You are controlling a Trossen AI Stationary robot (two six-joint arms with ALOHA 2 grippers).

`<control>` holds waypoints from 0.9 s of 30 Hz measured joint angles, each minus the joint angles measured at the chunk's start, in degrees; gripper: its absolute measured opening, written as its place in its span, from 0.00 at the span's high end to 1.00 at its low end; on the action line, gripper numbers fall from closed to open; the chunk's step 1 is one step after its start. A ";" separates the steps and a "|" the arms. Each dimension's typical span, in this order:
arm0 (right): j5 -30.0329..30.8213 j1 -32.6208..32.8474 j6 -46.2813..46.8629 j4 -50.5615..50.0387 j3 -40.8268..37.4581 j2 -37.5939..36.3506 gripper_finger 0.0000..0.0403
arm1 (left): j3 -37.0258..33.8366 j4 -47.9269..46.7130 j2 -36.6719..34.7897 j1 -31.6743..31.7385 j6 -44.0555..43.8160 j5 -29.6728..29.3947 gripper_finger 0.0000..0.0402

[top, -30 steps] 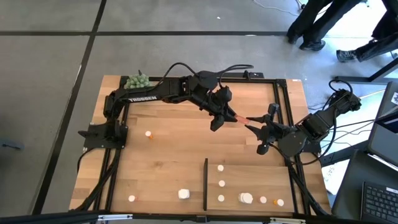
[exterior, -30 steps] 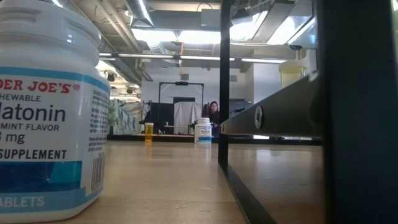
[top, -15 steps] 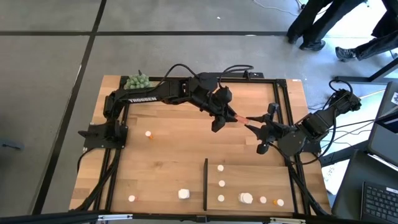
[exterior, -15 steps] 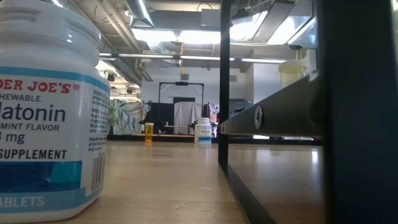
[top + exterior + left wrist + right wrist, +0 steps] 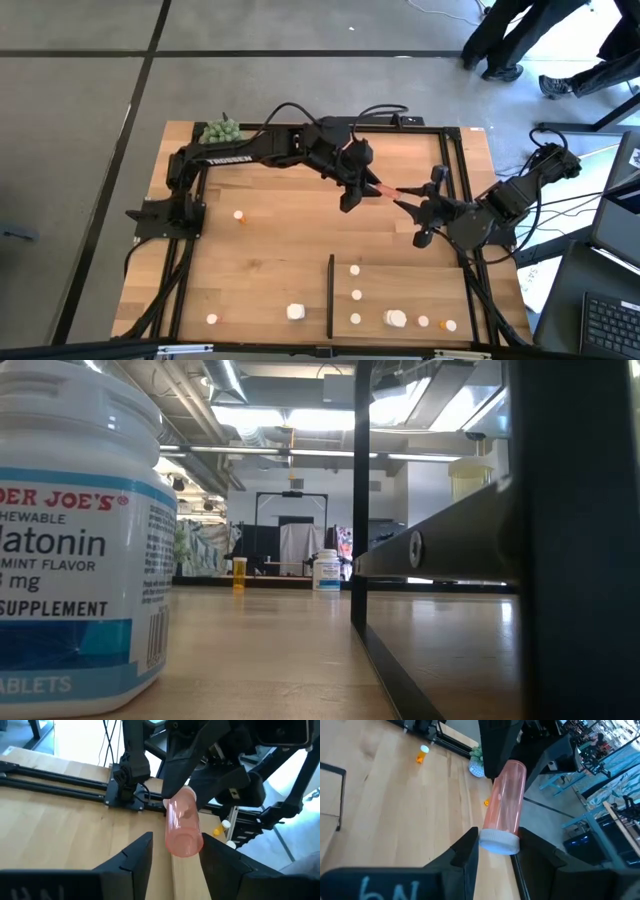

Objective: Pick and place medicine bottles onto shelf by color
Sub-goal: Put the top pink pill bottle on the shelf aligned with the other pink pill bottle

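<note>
So the orange bottle (image 5: pixel 387 190) hangs in the air just right of centre in the overhead frame, lying sideways between the two arms. The right gripper (image 5: pixel 495 851) has its fingers clamped on the white-capped end. The left gripper (image 5: pixel 172 857) is at the bottle's other end, and from its wrist camera the bottle's base sits between the fingers with a sliver of daylight on each side, so it looks slack around it rather than pinching it.

The rest of the medicine bottles sit lower in the overhead frame. On the shelf (image 5: pixel 420 270), the paler panel at lower right behind a thin black strip (image 5: pixel 330 296), there are three small white ones in a column (image 5: pixel 355 294), a chunkier white one (image 5: pixel 395 319) and two orange ones (image 5: pixel 437 323) near the bottom edge. Left of the strip on the table (image 5: pixel 260 270) are a chunky white bottle (image 5: pixel 295 312), a small one at lower left (image 5: pixel 212 319) and another at mid left (image 5: pixel 238 214).

A green spiky ball (image 5: pixel 221 129) sits at the table's upper-left corner. In the table-level view a big white supplement bottle (image 5: pixel 80 540) fills the left side.
</note>
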 joint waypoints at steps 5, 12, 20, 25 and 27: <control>-1.34 0.00 1.20 -1.04 1.60 -0.20 0.70 | 0.02 -0.15 -0.71 0.49 1.25 0.31 0.62; -4.89 0.07 9.77 -11.48 6.51 -0.22 0.70 | 0.01 -3.80 -1.51 0.92 4.08 -1.56 0.62; -20.77 0.04 22.19 -25.72 12.66 -0.20 0.70 | 0.00 -6.79 -2.01 0.88 4.32 -3.47 0.62; -33.65 -0.01 32.80 -34.73 13.98 0.38 0.70 | 0.00 -8.37 -2.21 0.81 5.78 -3.54 0.62; -39.24 -0.59 37.38 -38.12 13.98 1.25 0.70 | 0.00 -8.81 -2.21 0.60 5.80 -3.54 0.62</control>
